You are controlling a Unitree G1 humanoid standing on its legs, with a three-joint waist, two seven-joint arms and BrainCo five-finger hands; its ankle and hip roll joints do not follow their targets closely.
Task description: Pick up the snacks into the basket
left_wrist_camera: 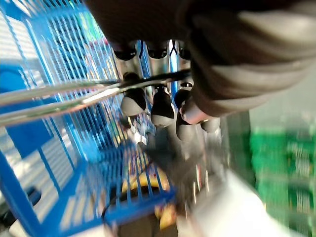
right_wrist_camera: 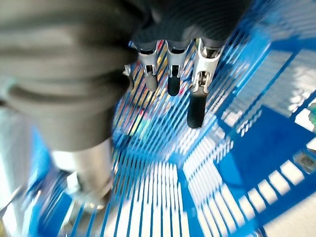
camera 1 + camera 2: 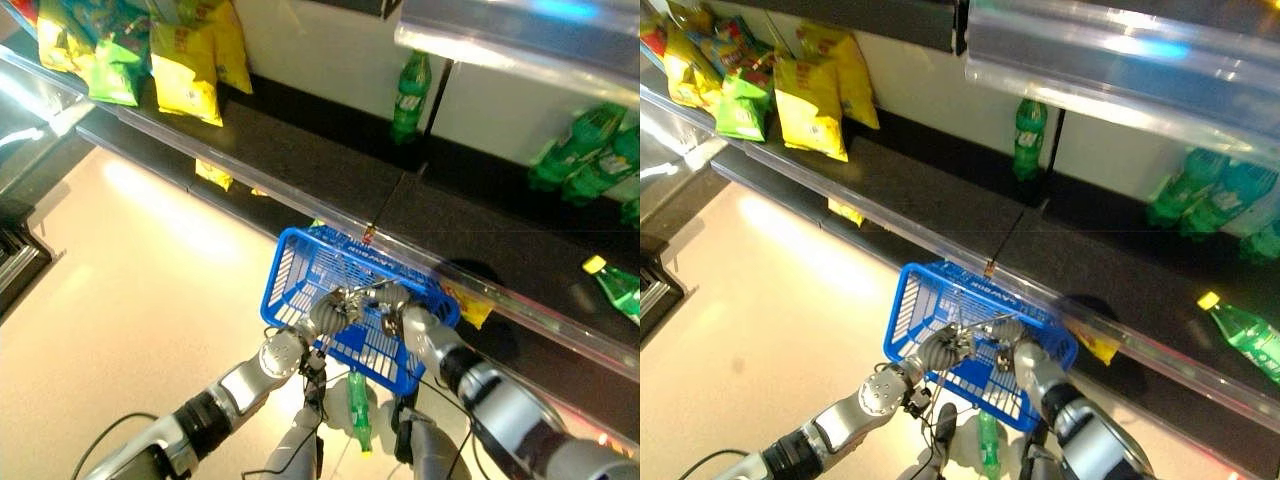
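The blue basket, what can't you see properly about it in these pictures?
- Inside the blue wire basket: both hands and the wire handles cover its middle in the eye views; the wrist views blur.
- The left hand curls round a silver wire handle; the handle's end is cut off by the left wrist view's edge.
- The right hand: its fingers hang over the mesh; what it touches is unclear.

Both eye views look down from the robot's head, a small step apart, and share the blue basket (image 3: 350,300) before the dark shelf (image 3: 330,170). The left wrist view looks from very close along the left hand (image 1: 163,101) at the basket's metal handle (image 1: 74,96). The right wrist view looks along the right hand (image 2: 173,64) into the basket's blue bars.
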